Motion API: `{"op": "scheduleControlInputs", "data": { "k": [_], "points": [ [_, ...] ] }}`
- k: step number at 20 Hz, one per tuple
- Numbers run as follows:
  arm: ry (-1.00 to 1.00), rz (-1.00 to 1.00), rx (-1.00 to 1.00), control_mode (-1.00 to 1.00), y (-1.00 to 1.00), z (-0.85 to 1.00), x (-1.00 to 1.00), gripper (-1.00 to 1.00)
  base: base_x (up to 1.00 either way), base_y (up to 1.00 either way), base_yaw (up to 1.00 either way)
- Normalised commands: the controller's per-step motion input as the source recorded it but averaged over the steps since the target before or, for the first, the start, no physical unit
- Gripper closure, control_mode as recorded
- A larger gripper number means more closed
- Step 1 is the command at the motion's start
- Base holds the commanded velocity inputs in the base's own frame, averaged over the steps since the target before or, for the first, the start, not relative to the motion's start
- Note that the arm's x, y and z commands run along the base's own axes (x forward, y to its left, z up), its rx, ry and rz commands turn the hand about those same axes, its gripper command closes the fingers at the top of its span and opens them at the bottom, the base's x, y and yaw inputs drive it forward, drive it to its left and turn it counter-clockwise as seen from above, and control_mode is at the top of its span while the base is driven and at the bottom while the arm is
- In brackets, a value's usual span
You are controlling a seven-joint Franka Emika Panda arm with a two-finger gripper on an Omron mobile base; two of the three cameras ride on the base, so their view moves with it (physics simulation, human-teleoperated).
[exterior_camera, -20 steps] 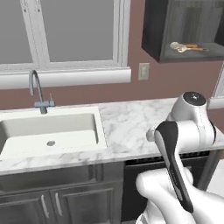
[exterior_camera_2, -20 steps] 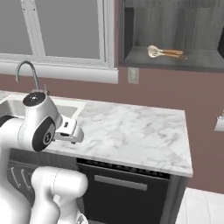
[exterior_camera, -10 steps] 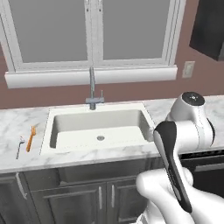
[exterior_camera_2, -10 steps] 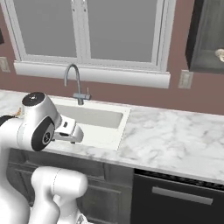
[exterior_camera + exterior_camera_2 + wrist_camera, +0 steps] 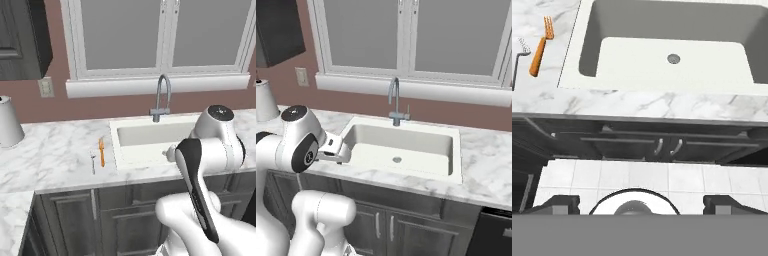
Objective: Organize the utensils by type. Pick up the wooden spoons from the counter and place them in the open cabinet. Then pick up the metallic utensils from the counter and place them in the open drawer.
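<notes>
Two metallic utensils lie on the white marble counter [image 5: 60, 150] just left of the sink. One is a fork with a bright orange handle [image 5: 101, 152] [image 5: 539, 47]. The other is a shorter silver-white piece [image 5: 93, 162] [image 5: 517, 65] beside it on the left. My gripper [image 5: 643, 204] hangs in front of the counter edge, over the floor and to the right of both utensils. It is open, its dark fingertips [image 5: 559, 204] far apart with nothing between them. The wooden spoons, the open cabinet and the open drawer are out of view.
A white sink [image 5: 150, 140] [image 5: 401, 150] with a grey faucet [image 5: 162, 97] lies ahead of the arm. A white paper towel roll [image 5: 7, 122] stands at the far left of the counter. Dark base cabinet doors [image 5: 657, 145] sit below, above a pale tiled floor [image 5: 637, 175].
The base has driven left, so the whole scene slid right. The wall cabinet with the spoons has left the views, and the two metallic utensils have come in. The gripper stays open.
</notes>
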Motion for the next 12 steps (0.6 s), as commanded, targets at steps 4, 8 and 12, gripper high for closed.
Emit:
{"op": "scheduleControlInputs", "data": {
  "k": [4,8,12],
  "points": [
    [0.0,0.0,0.0,1.0,0.0,0.0,0.0,-1.0,0.39,0.89,0.0],
    [0.0,0.0,0.0,1.0,0.0,0.0,0.0,-1.0,0.5,0.76,0.0],
    [0.0,0.0,0.0,1.0,0.0,0.0,0.0,-1.0,0.61,0.24,0.0]
  ]
}}
